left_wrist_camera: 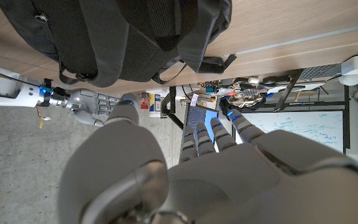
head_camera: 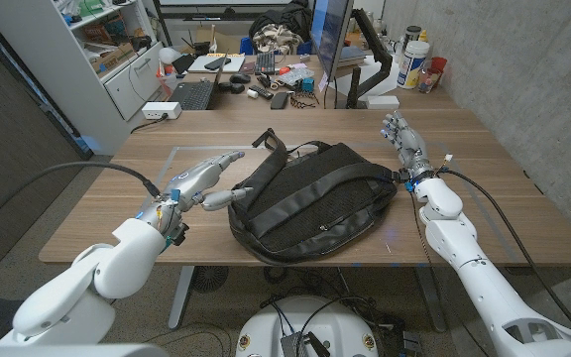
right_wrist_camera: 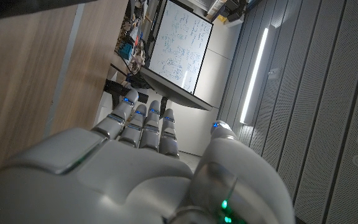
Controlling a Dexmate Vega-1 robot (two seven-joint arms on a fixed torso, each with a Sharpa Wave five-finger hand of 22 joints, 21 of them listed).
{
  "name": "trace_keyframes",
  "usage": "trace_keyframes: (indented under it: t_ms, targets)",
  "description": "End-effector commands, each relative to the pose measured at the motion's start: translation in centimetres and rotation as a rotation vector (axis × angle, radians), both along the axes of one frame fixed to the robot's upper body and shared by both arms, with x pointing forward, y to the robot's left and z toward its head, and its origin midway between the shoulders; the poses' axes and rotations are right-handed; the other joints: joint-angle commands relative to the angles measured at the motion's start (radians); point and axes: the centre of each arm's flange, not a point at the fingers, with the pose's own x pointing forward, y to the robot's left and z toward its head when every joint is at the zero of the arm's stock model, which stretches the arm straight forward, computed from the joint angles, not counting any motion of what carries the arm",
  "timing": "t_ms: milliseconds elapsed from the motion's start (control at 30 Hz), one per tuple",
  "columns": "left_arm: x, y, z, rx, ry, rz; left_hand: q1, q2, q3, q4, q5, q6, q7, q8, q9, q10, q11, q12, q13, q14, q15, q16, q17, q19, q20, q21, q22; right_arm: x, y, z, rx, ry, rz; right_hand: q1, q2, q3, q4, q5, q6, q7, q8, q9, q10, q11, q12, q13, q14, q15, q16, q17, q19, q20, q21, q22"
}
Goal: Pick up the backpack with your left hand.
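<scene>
**Left robot hand reaches the backpack, grasp not yet made**

A black backpack (head_camera: pixel 310 198) lies flat in the middle of the wooden counter (head_camera: pixel 504 223), straps up, its top carry handle (head_camera: pixel 271 147) arching toward the far side and its shoulder straps (head_camera: pixel 305 193) running diagonally across the padded back panel. Lying flat like that, the bag offers its straps and handle as the likeliest things to take hold of.

The left robot hand (head_camera: pixel 201 180) stretches in from the robot's left, fingers extended and slightly apart, the fingertips (head_camera: pixel 234 157) just beside the near-left edge of the bag. The thumb points at the edge of the pack and may be touching it; contact cannot be confirmed from the head view. The hand holds nothing. In the left wrist view the backpack (left_wrist_camera: pixel 123 43) sits off to the side of the straightened fingers (left_wrist_camera: pixel 204 134), which fits an approach rather than a grip.

The right robot hand (head_camera: pixel 404 139) hovers above the counter to the bag's right, near it but apart, fingers straight and loosely spread, empty, apparently parked clear of the job given to the other arm. In the right wrist view, its fingers (right_wrist_camera: pixel 145 118) reach over bare tabletop.

Behind the counter, a cluttered desk (head_camera: pixel 266 79) carries a monitor (head_camera: pixel 330 40).
</scene>
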Motion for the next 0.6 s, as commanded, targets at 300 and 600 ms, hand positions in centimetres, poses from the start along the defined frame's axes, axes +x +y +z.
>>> trace_keyframes:
  t_ms: [300,600]
  targets:
    - [-1.3,-0.9,1.4,0.082,0.111,0.050,0.055,-0.009,0.009,-0.032,0.005,0.013,-0.021,0.004,0.004,0.002,-0.013,0.002,0.003,0.018,-0.002,0.008,0.000,0.007,0.023,0.008,0.004,0.0,-0.1,0.1,0.016,-0.002,0.006,-0.009,0.005,0.002,-0.006,0.004,0.006,0.000,-0.002,0.004,0.010,-0.003,-0.006,0.005,0.010,0.001,-0.004,0.003,0.009,0.005,-0.007,0.005]
    - [-0.2,-1.0,-0.1,0.048,0.167,0.046,0.070,-0.010,0.011,-0.039,0.004,0.019,-0.020,0.006,0.005,0.006,-0.018,0.004,0.004,0.031,0.006,0.011,0.001,0.021,0.025,0.014,0.006,0.1,-0.1,0.0,0.017,0.003,0.005,-0.009,0.005,0.002,-0.007,0.004,0.006,0.001,-0.002,0.004,0.010,-0.001,-0.006,0.005,0.011,0.000,-0.004,0.003,0.010,0.005,-0.010,0.005]
